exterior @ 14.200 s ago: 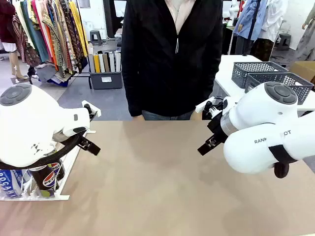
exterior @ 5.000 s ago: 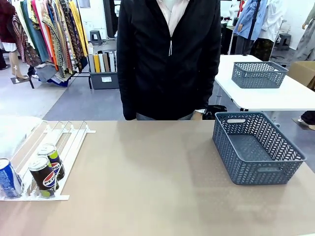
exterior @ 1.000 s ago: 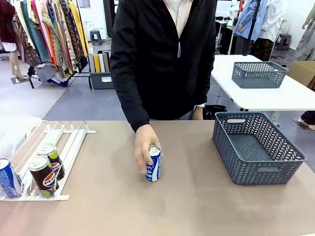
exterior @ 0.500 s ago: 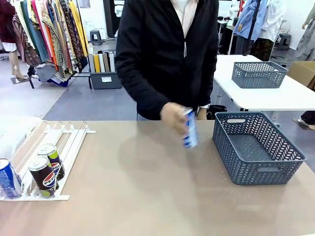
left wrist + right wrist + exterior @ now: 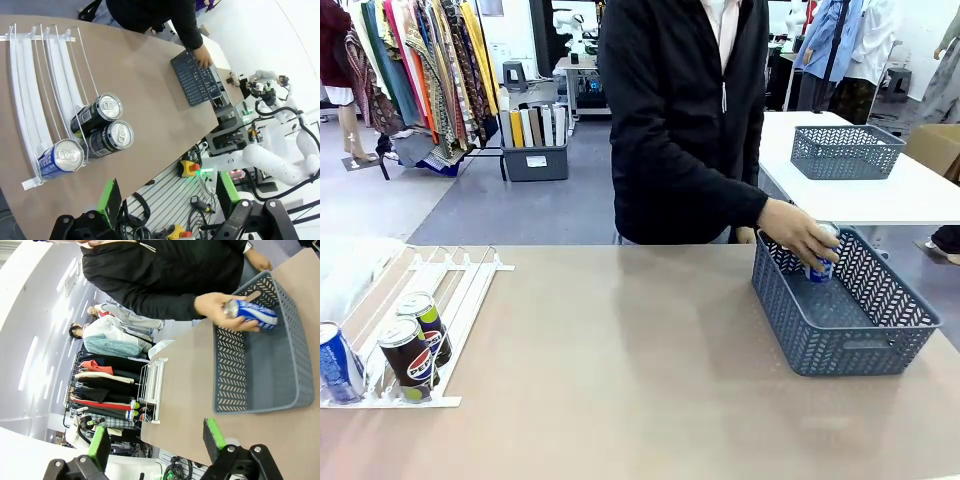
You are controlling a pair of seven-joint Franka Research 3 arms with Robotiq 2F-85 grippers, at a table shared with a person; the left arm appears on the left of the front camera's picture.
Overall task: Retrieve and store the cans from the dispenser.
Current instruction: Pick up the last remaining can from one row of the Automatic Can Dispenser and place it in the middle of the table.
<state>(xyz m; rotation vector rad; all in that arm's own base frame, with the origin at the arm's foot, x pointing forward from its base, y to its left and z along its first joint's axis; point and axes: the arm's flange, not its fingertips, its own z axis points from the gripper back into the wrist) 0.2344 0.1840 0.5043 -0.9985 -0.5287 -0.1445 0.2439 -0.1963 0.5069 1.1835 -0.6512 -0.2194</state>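
The white railed dispenser (image 5: 461,287) lies at the table's left end. At its low end stand a blue can (image 5: 337,362) and two black cans (image 5: 409,358) (image 5: 429,322). A person's hand (image 5: 798,235) holds another blue can (image 5: 819,266) just inside the grey mesh basket (image 5: 840,347). In the left wrist view my left gripper (image 5: 167,192) is open high above the dispenser (image 5: 30,85) and its cans (image 5: 97,113). In the right wrist view my right gripper (image 5: 156,437) is open, well above the basket (image 5: 226,370) and the hand-held blue can (image 5: 254,313).
A second grey basket (image 5: 845,151) sits on a white table behind at the right. Clothes racks and a crate of boxes stand beyond the table's far edge. The person stands at the far side, leaning towards the right.
The person's hand lifted the blue can from the middle of the table and carried it right, into the basket's mouth. The cans in the dispenser have not moved.
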